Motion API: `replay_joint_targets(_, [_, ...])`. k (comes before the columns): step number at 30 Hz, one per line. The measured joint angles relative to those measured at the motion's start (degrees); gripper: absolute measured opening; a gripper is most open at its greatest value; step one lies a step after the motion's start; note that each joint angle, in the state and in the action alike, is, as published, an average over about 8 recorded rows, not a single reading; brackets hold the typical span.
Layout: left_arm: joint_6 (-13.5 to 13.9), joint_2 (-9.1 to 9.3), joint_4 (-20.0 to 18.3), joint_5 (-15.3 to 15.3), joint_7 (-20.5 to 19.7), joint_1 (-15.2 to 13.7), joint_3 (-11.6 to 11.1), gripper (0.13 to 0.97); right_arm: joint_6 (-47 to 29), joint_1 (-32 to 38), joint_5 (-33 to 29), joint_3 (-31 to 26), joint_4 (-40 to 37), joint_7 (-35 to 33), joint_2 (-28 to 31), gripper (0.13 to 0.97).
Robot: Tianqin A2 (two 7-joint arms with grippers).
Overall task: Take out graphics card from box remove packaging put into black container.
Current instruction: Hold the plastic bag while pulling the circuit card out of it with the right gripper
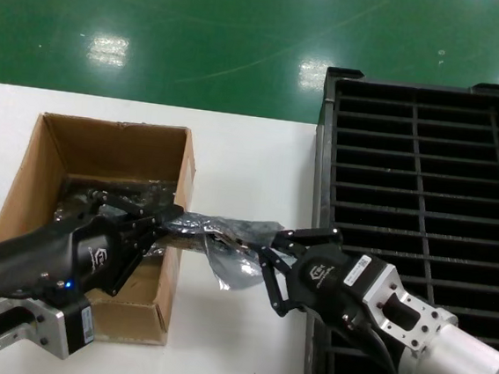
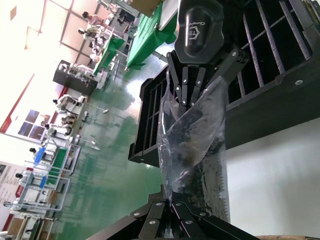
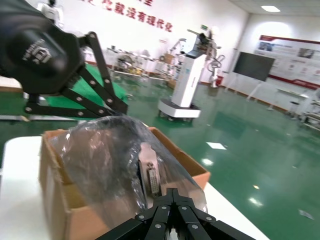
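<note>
Stretching between the two grippers, the bag (image 1: 218,241) hangs in the air above the white table (image 1: 243,160), spanning the gap from the box (image 1: 95,225) to the crate (image 1: 418,230). The left gripper (image 1: 164,225) sits over the box's right wall, its fingers closed on one end of the bag. The right gripper (image 1: 269,261) is just in front of the crate's left wall, its fingers pinched on the other end.

The right wrist view shows the card (image 3: 150,175) inside the translucent plastic: its silver bracket with a pale port faces the camera, and the rest of it is a dark shape behind the wrinkled film. So the card is still wrapped, held up off the table between box and crate, near the box's right edge.

In the left wrist view the bag (image 2: 192,145) runs as a crinkled, shiny sleeve from the near fingertips to the right gripper (image 2: 192,102), with dark content filling most of it.

Darker crinkly bundles (image 1: 121,194) lie in the box, partly hidden by the left arm. The crate's slots visible in the head view hold nothing.
</note>
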Motion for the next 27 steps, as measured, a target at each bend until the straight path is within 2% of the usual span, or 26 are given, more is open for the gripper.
replay_joint_targets(7, [0.00, 0.00, 0.00, 0.00, 0.00, 0.00, 0.00, 0.140, -6.13, 1.09, -16.94, -0.01, -2.32, 17.81, -0.66, 0.147])
replay_joint_targets(15, [0.00, 0.00, 0.00, 0.00, 0.00, 0.00, 0.00, 0.140, -8.70, 1.24, -34.30, 0.00, -2.60, 35.89, -0.95, 0.196])
replay_joint_targets(20, [0.00, 0.00, 0.00, 0.00, 0.00, 0.00, 0.00, 0.140, -8.90, 1.12, -40.03, 0.20, -2.68, 42.36, -1.26, 0.261])
replay_joint_targets(27, [0.00, 0.00, 0.00, 0.00, 0.00, 0.00, 0.00, 0.140, -9.53, -0.03, -44.65, 3.10, -4.27, 47.35, -3.51, 0.324])
